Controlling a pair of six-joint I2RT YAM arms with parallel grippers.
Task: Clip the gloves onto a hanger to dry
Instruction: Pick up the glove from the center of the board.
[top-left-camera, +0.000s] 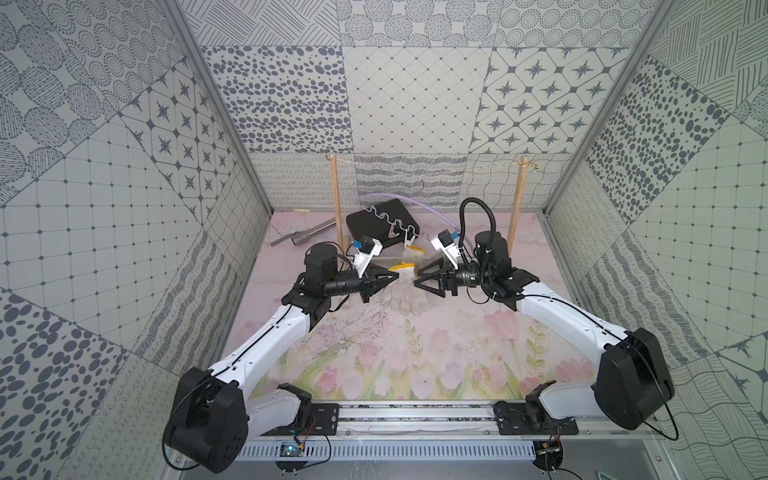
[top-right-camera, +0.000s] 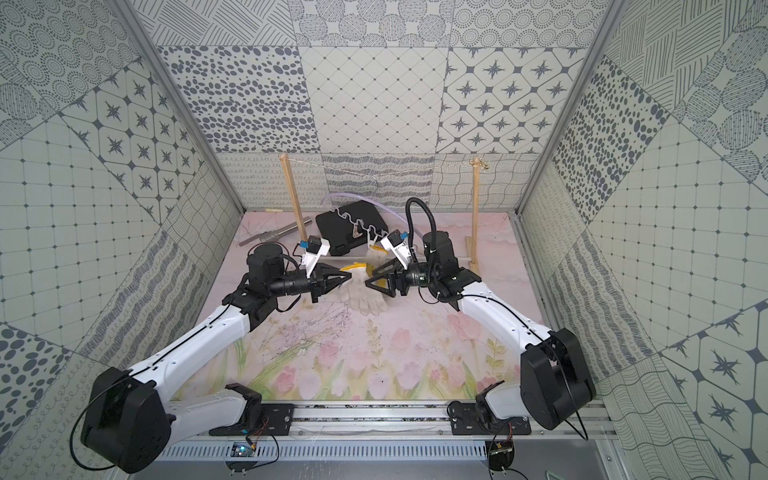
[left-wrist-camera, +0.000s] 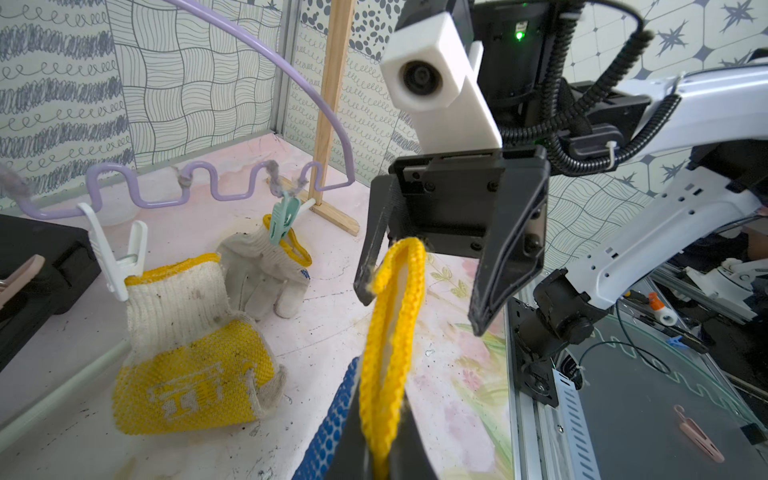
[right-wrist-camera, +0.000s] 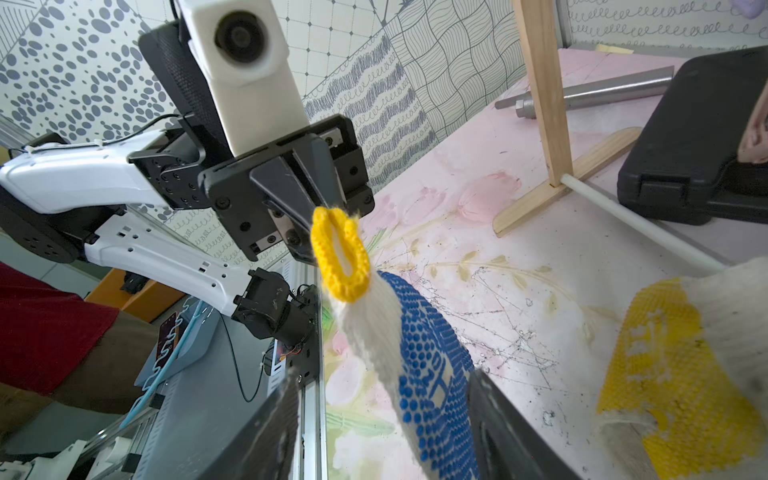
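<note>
Now, case (top-left-camera: 384, 222): black, lid shut, contents unseen.
Hanger (left-wrist-camera: 232, 195): at the back of the table (top-left-camera: 415, 353), wavy bar crossing over the case.
Clipped gloves: yellow-palmed glove (left-wrist-camera: 191, 357) on a white clip (left-wrist-camera: 120, 249), pale glove (left-wrist-camera: 262, 270) on a green clip (left-wrist-camera: 282, 220); both sag onto the table.
Blue-dotted glove (right-wrist-camera: 428, 353): mid-table, between the grippers.
Left gripper (top-left-camera: 394, 277): pinched tight on its yellow cuff.
Right gripper (top-left-camera: 417, 279): jaws wide either side of it, not gripping.
Arms: left arm (top-left-camera: 266, 345) and right arm (top-left-camera: 552, 311) reach inward, grippers nose to nose.

Yellow-palmed glove (left-wrist-camera: 191, 357) and soiled off-white glove (left-wrist-camera: 253, 274) clipped by cuffs to lilac hanger (left-wrist-camera: 160, 203); blue-dotted glove (right-wrist-camera: 424, 353) upright, yellow cuff uppermost.
</note>
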